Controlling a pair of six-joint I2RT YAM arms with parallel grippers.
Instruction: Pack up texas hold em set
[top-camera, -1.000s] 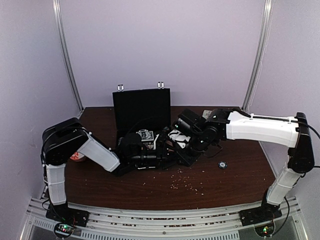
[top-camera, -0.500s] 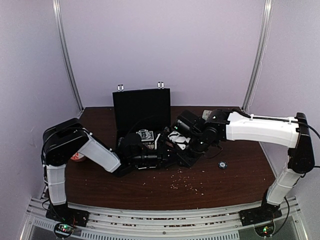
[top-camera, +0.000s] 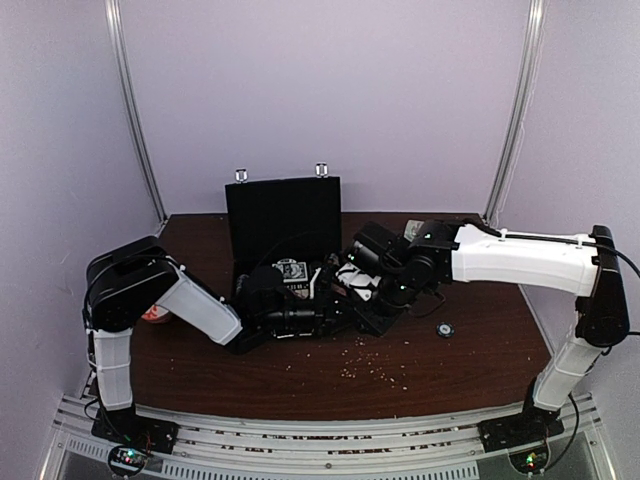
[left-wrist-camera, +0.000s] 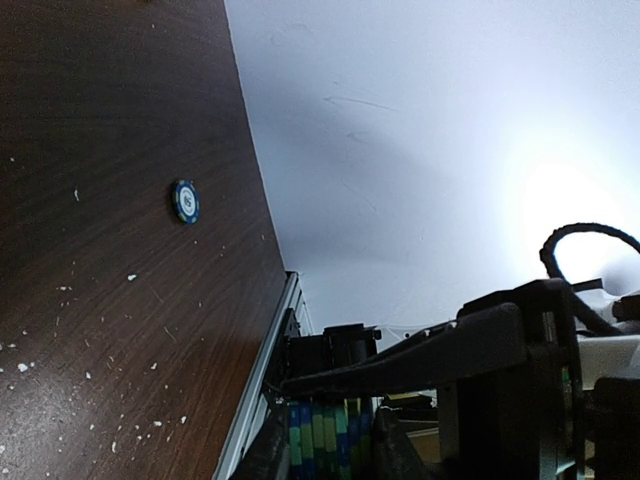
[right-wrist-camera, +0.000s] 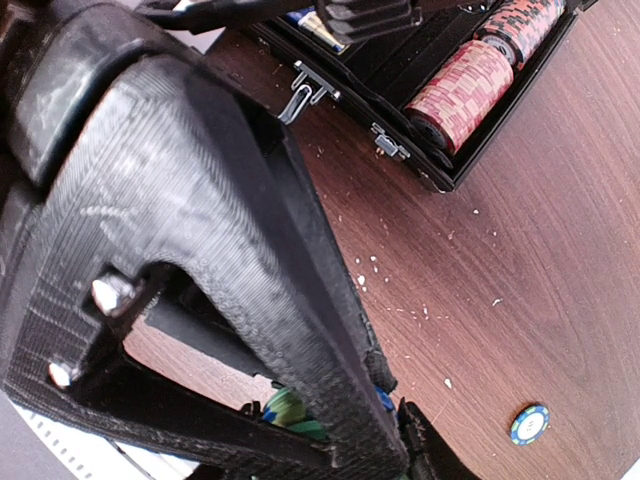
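Chips in a blue-green stack (left-wrist-camera: 322, 435) sit clamped in the left gripper (left-wrist-camera: 325, 455) at the open briefcase (top-camera: 283, 215), apparently bound for its tray; the right gripper (top-camera: 352, 283) hides its grip.

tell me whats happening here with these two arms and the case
Two robot arms are packing a poker set into the open black briefcase. The left gripper grips a blue-and-green chip stack near the case, with the right gripper close by; whether that one holds anything is unclear. Red chip rows already lie in the case, and one blue chip sits loose on the table.
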